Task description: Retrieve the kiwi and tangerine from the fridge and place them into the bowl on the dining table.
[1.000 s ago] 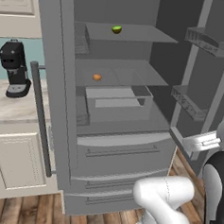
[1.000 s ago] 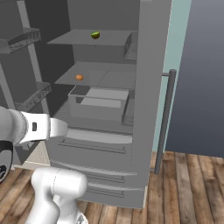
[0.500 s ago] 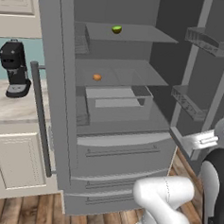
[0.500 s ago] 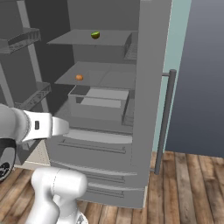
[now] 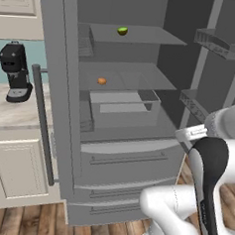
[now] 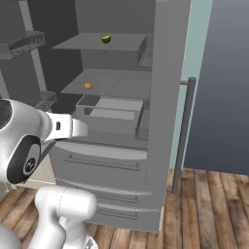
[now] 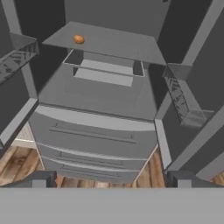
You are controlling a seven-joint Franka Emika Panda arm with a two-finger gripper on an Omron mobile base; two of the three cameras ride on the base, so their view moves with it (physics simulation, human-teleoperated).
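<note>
Tool [image 7: 112, 178] released, its dark fingertips [image 7: 40, 178] cut off at hand view's bottom edge. Tall grey fridge [image 5: 122, 154] stands open. Tiny round orange tangerine [image 5: 101, 81] mid-frame on middle shelf; yellow-green oval kiwi [image 5: 122, 31] upper centre, long axis roughly horizontal, detail too small.

Wood plank floor [image 6: 209, 204]; cream cabinet [image 5: 16, 169], stone counter [image 5: 10, 114], black coffee machine [image 5: 14, 72], teal wall [image 6: 199, 48].

A home kitchen, rendered. Shown by a tall grey fridge [image 5: 127, 155] standing open with shelves and drawers inside, a black coffee machine [image 5: 16, 72] on a pale stone worktop [image 5: 10, 119], cream cabinets [image 5: 14, 169] under it, a wood-plank floor [image 6: 204, 214], and fruit on the fridge shelves.
</note>
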